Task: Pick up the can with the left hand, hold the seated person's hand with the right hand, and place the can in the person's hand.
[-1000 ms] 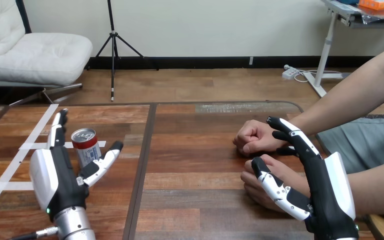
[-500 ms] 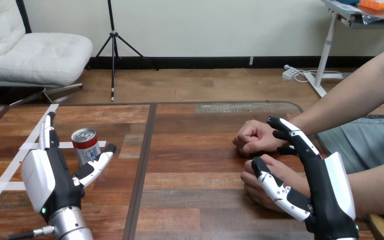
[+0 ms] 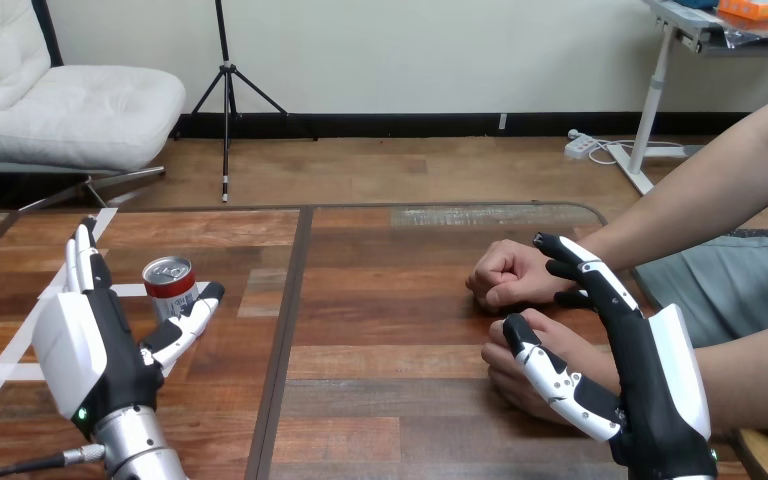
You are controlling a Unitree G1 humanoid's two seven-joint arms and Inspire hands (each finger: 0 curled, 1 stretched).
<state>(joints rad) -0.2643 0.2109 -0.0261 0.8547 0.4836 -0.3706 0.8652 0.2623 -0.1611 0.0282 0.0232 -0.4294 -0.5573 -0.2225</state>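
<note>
We see the can [image 3: 170, 290] standing upright on the table [image 3: 390, 330], at the view's left, well apart from the person. Our left hand [image 3: 90, 345] flanks it with released fingers: the straight fingers rise on the can's left and the thumb reaches in low at its right, very near the can. We cannot tell whether it touches. Nothing grips the can yet.

We judge the first risk to be here. If the thumb pushes before the fingers close, the light can may tip or skid away, and a grip taken low may let it tilt in the lift.

Our right hand [image 3: 650, 375] hovers open well above the person's hands, not curled round them. The fingers point toward the person's farther hand [image 3: 505, 272], which is a fist.

The second risk is that both of the person's hands look closed or palm down, so the can would have no open palm to land in. A hard squeeze from our right hand could also hurt.
</note>
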